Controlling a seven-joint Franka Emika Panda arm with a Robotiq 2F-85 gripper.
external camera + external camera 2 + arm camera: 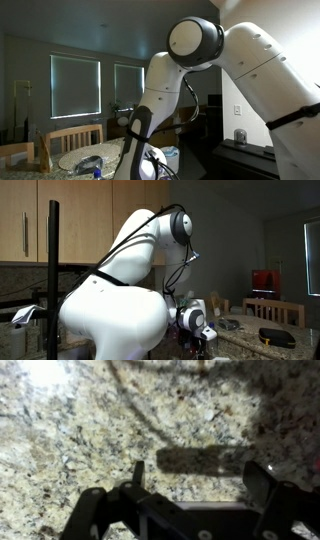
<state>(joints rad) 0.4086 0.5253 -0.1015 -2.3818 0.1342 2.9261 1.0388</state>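
In the wrist view my gripper [200,472] is open and empty. Its two dark fingers stand wide apart above a speckled granite countertop [80,430]. Nothing lies between the fingers; only their shadow falls on the stone. In both exterior views the white arm fills most of the picture. The gripper itself is low near the counter [197,320] in an exterior view, and mostly hidden behind the arm in the other.
A dark case [276,336] sits on the counter. Wooden chairs [72,136] stand behind a plate-like object [85,160]. Wooden cabinets [25,220] hang above, a black pole [53,275] stands close by, and windows with blinds [75,85] are at the back.
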